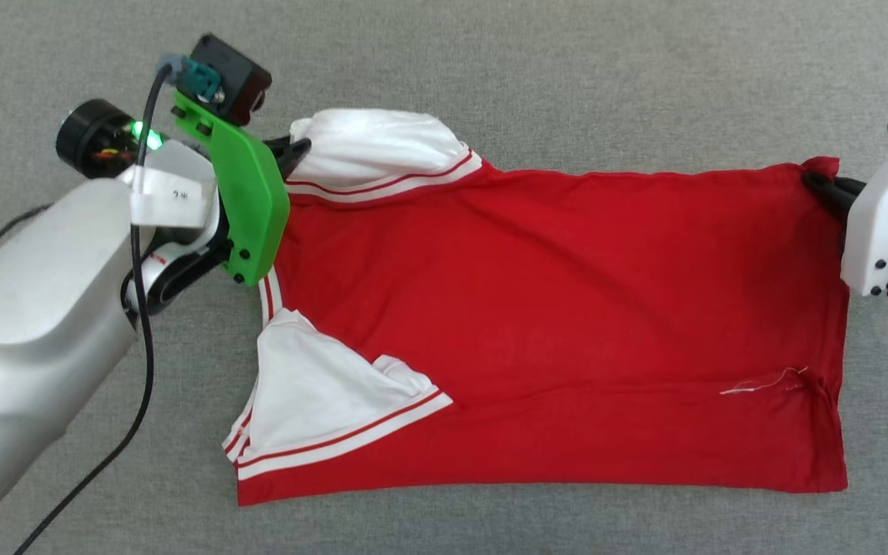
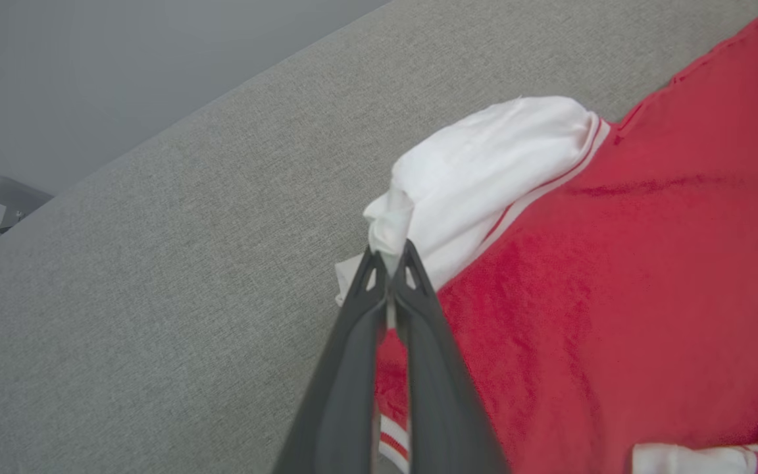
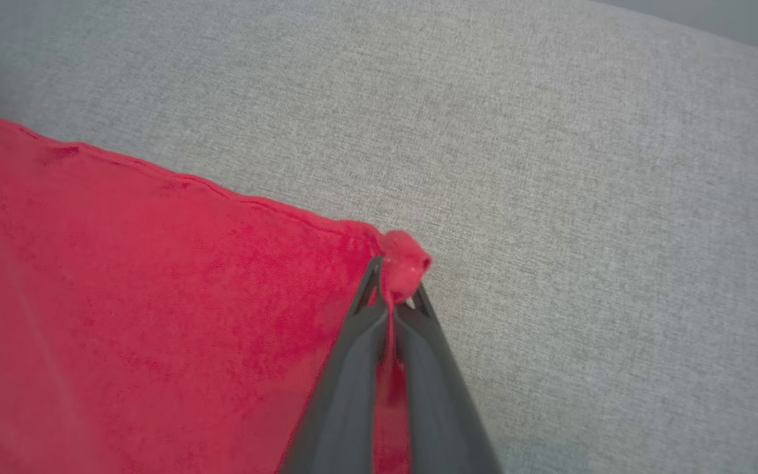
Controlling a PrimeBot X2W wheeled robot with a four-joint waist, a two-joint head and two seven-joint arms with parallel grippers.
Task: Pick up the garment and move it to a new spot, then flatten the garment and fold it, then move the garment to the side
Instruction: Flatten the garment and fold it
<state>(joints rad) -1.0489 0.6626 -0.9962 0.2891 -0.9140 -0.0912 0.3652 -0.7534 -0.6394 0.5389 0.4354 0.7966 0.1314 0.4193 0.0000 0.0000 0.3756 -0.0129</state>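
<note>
The garment [image 1: 552,324], red with white striped-trim sleeves, lies spread sideways on the grey cloth surface, plain side up, sleeves at the left, hem at the right. My left gripper [image 1: 299,148] is shut on the far white sleeve's edge; in the left wrist view its dark fingers [image 2: 412,309] pinch a fold of the white sleeve [image 2: 484,164]. My right gripper [image 1: 818,181] is shut on the far hem corner; in the right wrist view the fingers [image 3: 359,342] clamp a bunched red corner [image 3: 405,263] of the garment [image 3: 122,316].
Grey fabric surface [image 1: 536,69] extends on all sides of the garment. My left forearm [image 1: 28,324] with a green bracket [image 1: 247,200] and a black cable [image 1: 143,339] lies at the left. A loose white thread [image 1: 760,383] shows near the hem.
</note>
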